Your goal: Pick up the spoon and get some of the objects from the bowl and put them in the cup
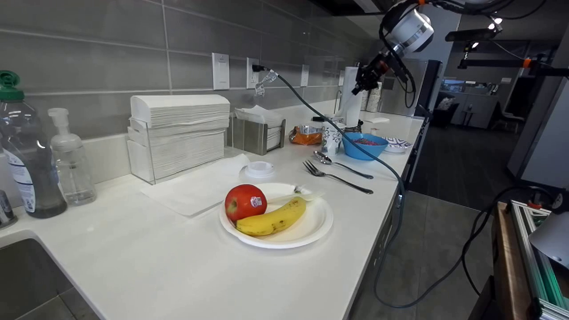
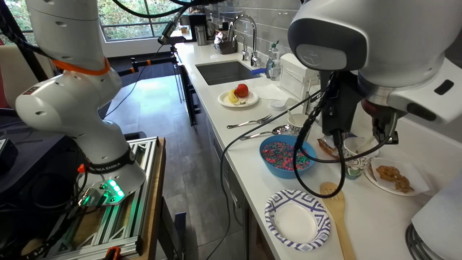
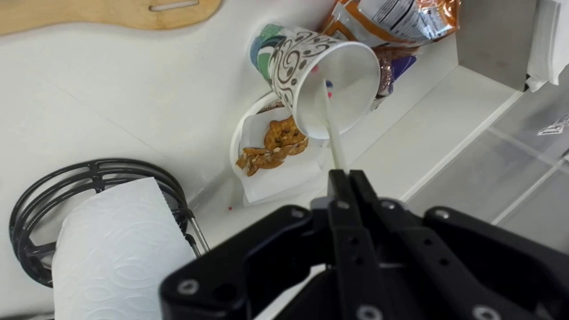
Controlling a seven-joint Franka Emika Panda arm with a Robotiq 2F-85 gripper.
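My gripper (image 3: 349,175) is shut on the handle of a white plastic spoon (image 3: 334,142). The gripper also shows in an exterior view (image 1: 357,86). The spoon points into or over the mouth of a patterned paper cup (image 3: 289,66); I cannot tell whether its tip is inside the rim. A few small pink and blue pieces show inside the cup. In an exterior view the cup (image 2: 355,169) stands upright, with the spoon (image 2: 365,144) above its opening. The blue bowl (image 2: 279,171) holds many small pink, teal and purple pieces; it shows in an exterior view (image 1: 355,153).
Near the cup are a cookie plate (image 3: 238,142), an orange snack bag (image 3: 395,20), and a paper towel roll (image 3: 120,249) on a black stand. A wooden spatula (image 2: 337,213), a patterned plate (image 2: 297,224), another cup (image 2: 297,121), and a metal spoon and fork lie around. A cable crosses the counter.
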